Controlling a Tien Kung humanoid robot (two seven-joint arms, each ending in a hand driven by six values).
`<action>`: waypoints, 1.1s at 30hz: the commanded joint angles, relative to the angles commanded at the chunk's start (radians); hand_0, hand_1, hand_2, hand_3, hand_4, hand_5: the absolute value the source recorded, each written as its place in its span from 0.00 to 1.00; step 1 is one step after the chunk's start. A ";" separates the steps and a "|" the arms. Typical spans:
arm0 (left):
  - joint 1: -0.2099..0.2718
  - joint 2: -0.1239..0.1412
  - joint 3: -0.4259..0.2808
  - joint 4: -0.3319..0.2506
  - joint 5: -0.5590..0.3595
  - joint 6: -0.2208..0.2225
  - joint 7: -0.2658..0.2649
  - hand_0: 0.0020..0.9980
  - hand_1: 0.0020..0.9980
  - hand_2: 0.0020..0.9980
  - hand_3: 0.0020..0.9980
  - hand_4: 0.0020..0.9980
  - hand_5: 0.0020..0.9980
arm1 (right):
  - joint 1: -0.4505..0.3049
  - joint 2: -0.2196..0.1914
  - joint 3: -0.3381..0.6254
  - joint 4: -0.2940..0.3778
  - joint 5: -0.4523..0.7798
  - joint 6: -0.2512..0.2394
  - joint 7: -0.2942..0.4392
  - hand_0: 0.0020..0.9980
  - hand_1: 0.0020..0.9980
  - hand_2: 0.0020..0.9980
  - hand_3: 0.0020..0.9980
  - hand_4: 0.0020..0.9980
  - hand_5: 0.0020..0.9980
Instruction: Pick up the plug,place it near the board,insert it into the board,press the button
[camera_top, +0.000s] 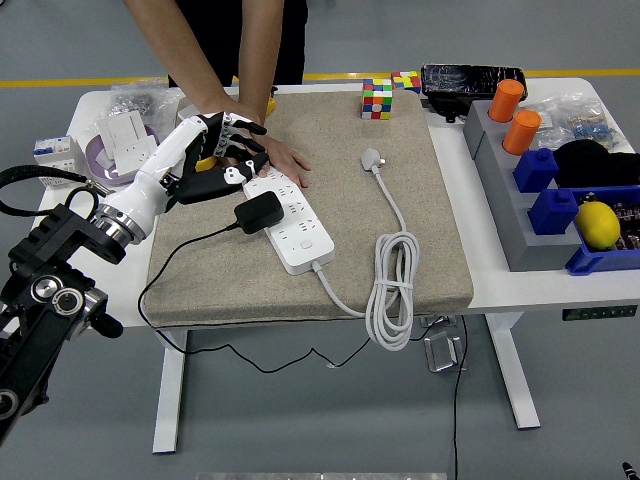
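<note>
We observe a white rectangular counter (520, 290) on white metal legs (512, 368), standing on a grey smooth floor (330, 420) crossed by a yellow painted line (90, 82).

A power strip (292, 222) lies diagonally on a mat (420, 240) covering the middle of the surface (60, 240), with a plug adapter (257, 213) seated on its left side. A person's hand (262, 150) rests on the strip's far end; the robot's left hand (222, 160) hovers just left of it. The strip's coiled cord (393, 285) lies to the right, its plug (373, 159) farther back. Two puzzle cubes (378, 98) sit at the mat's far edge. Storage bins (545, 195) stand at the right, a bowl (100, 160) at the left.
</note>
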 joint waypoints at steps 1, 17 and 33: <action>0.001 -0.001 0.001 0.000 0.003 0.000 -0.001 0.96 0.96 0.91 0.90 0.94 0.40 | 0.000 0.000 -0.001 0.000 0.000 0.000 0.000 0.96 0.85 0.78 0.80 1.00 1.00; 0.010 0.019 0.027 0.005 0.175 -0.073 0.003 0.85 0.89 0.84 1.00 0.97 0.44 | -0.005 -0.005 -0.009 0.001 0.000 0.000 0.000 0.96 0.85 0.78 0.80 1.00 1.00; -0.108 0.076 0.275 0.099 0.518 -0.015 -0.050 0.18 0.08 0.16 0.94 0.54 0.00 | 0.002 -0.007 -0.015 0.001 0.002 0.001 -0.001 0.96 0.85 0.78 0.79 1.00 1.00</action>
